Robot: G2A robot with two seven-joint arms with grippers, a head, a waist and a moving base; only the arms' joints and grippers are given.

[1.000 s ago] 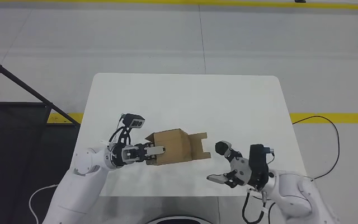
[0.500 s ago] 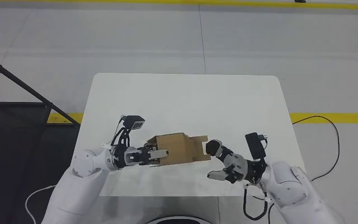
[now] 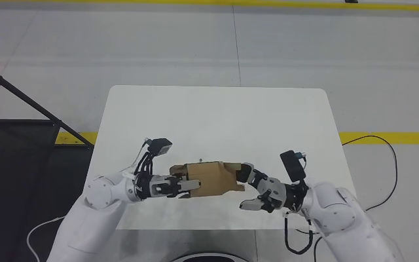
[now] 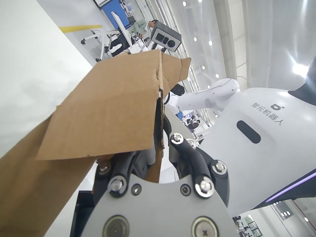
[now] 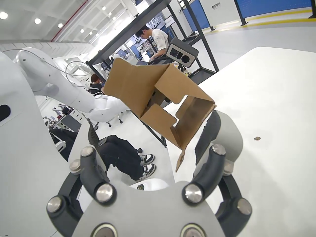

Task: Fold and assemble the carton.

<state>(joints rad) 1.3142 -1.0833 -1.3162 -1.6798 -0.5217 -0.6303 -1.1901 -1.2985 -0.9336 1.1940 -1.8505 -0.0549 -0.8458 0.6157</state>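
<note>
Left gripper (image 3: 185,187), seen from above, is clamped on the carton (image 3: 213,178) at its 9 o'clock end. The right gripper (image 3: 247,190) stands wide open at the carton's 3 o'clock end. The carton sits near the 6 o'clock edge of the table (image 3: 216,111), its long axis running 9 to 3 and its open mouth toward 3.

From the left wrist, the left gripper (image 4: 154,149) pinches one thin wall of the carton (image 4: 111,114), which stretches away from the camera.

From the right wrist, the right gripper (image 5: 151,134) gapes around the open end of the carton (image 5: 160,99). A loose flap (image 5: 158,117) points toward it, and one of its fingers (image 5: 209,129) is just beside a corner.

The step looks like folding in the end flaps. The left grip should stay a firm anchor. The right gripper should push each flap along its crease, square to the long axis, without crushing the walls.
</note>
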